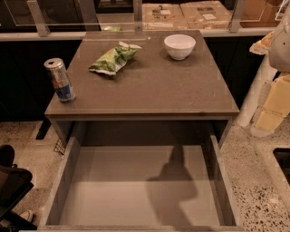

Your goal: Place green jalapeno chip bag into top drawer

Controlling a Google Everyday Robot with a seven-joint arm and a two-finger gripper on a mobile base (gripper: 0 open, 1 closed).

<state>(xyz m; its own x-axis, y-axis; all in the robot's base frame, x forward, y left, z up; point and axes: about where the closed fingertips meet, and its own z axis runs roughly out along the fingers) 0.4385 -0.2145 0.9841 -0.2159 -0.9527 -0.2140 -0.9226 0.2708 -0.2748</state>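
The green jalapeno chip bag [113, 59] lies on the brown table top, left of centre towards the back. The top drawer [63, 181] is pulled out wide below the table's front edge, and its flat grey bottom is bare apart from a shadow of the arm. My gripper [273, 110] hangs at the right edge of the view, right of the table's front corner and well away from the bag. It holds nothing that I can see.
A silver-and-blue drink can [60, 79] stands at the table's left edge. A white bowl [180, 46] sits at the back right. Cardboard boxes [186, 13] lie behind a rail at the back. A dark chair part [11, 181] is at lower left on the speckled floor.
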